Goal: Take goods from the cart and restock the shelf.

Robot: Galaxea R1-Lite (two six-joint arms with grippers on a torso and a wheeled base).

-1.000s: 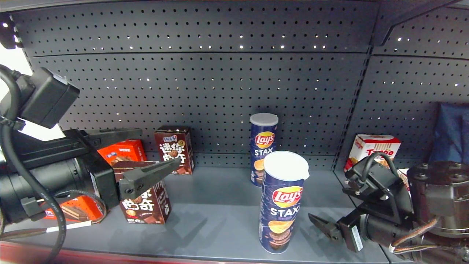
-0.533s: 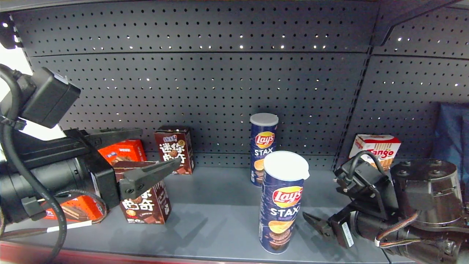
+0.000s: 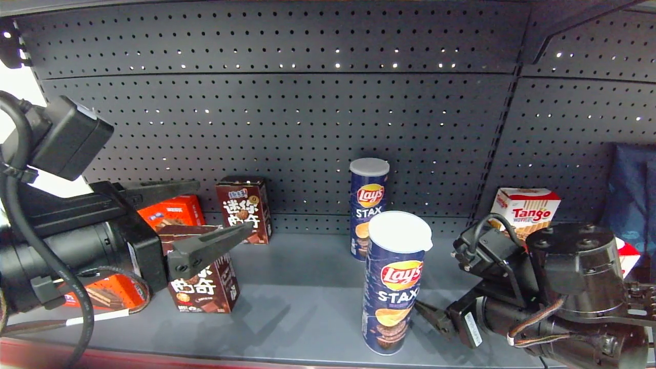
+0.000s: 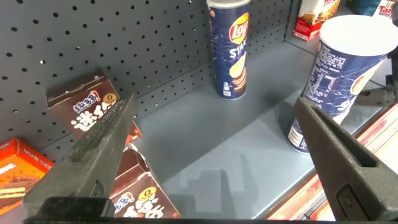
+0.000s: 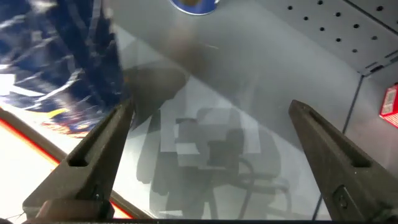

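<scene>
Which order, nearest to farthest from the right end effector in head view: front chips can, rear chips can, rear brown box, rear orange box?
1. Front chips can: just left of the right end effector, up front.
2. Rear chips can: farther back, slightly left.
3. Rear brown box: at the back, left of centre.
4. Rear orange box: at the back, farthest left.

A dark grey pegboard back panel (image 3: 307, 128) rises behind the grey shelf board (image 3: 297, 287), and pinpoints of light come through some of its small holes. A horizontal seam (image 3: 256, 75) splits the panel into an upper and a lower sheet. An upright (image 3: 494, 154) divides this bay from the next one on the right. A red strip (image 3: 41, 353) edges the board's front. Bright white light (image 3: 18, 79) shows past the panel's left end.
</scene>
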